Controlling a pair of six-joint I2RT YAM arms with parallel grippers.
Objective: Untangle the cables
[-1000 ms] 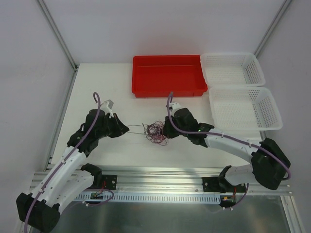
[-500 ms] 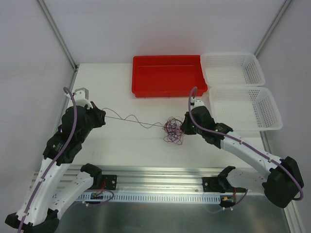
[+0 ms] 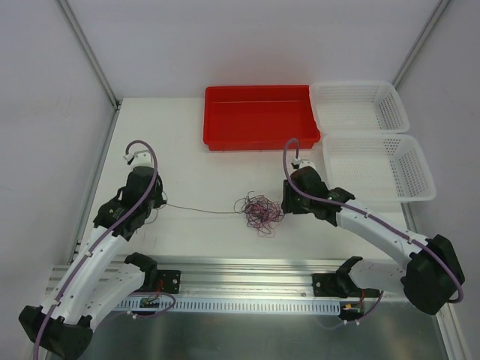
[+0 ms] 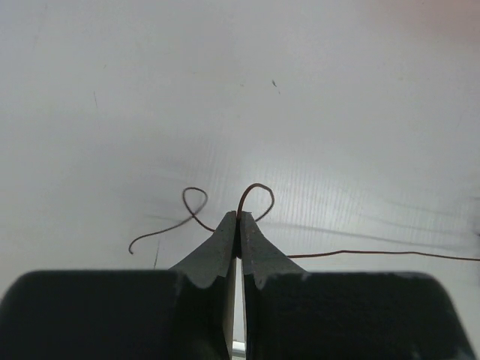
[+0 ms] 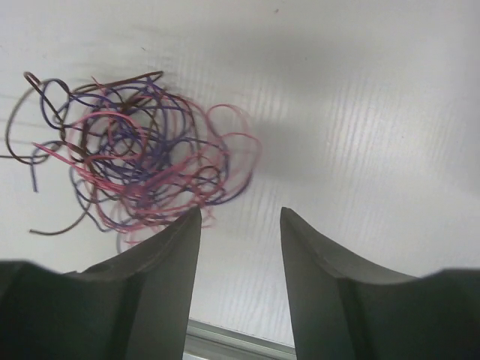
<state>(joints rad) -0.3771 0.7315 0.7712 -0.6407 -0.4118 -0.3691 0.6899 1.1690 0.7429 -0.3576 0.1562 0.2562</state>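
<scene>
The cables, a loose knot of hair-thin curly wire strands in purple, pink-red and dark brown, are lying on the white bench between the two arms, nearer the right one and in front of the shallow red plastic tray.

One dark brown strand is running out of the knot leftward across the bench to the left hand. The left hand is clenching that strand: in its wrist view the two dark fingers are pressing together at the tips with the wire pinched between them. A small loop and a curled free end are showing just beyond the tips, and the rest is trailing off to the right.

The right hand is hanging just beside the right edge of the knot, released, with its fingers standing apart and only bare bench between them. In that view the tangle is lying up and to the left of the left finger.

Two white perforated plastic baskets are sitting to the right of the tray, one behind the other.
</scene>
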